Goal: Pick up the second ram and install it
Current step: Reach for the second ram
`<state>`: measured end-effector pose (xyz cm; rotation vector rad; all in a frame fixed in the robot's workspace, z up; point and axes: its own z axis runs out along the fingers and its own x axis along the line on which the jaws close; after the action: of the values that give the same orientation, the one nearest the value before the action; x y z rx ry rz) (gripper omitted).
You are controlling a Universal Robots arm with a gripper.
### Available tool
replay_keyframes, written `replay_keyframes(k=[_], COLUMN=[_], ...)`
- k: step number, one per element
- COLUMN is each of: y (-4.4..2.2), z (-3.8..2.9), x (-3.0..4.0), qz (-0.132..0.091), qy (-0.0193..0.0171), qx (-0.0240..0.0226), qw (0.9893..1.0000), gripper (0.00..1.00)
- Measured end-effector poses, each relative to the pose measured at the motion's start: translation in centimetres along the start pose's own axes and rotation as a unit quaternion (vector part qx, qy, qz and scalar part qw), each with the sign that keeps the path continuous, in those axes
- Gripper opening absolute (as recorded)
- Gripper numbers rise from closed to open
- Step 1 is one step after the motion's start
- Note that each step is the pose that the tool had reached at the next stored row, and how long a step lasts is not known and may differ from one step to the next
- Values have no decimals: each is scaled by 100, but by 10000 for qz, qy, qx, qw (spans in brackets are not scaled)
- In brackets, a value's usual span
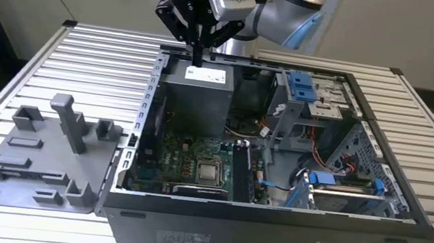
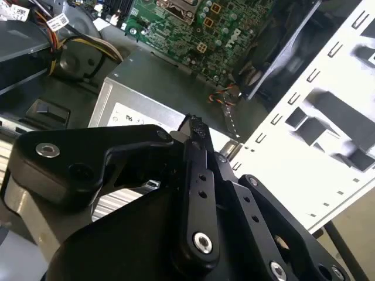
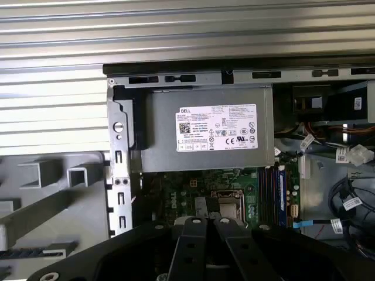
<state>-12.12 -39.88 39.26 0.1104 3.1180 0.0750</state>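
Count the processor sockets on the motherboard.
1. The processor socket sits on the motherboard, just to the exterior view's left of the memory slots; the power supply may hide part of the board.

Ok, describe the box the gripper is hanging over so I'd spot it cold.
Start at the open computer case on the slatted table. At its end beneath the gripper stands the power supply, next to the green motherboard. It's the only plain grey metal box with a white label on top.
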Motion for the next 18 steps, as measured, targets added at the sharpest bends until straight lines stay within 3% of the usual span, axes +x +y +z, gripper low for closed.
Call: replay_keyframes(k=[5, 8, 18], y=[0, -3, -26], z=[0, -2, -7], x=[5, 45, 338], qz=[0, 0, 0], qy=[0, 0, 1], qx=[0, 1, 0], qw=[10000, 10000, 10000], gripper=[11, 11, 11])
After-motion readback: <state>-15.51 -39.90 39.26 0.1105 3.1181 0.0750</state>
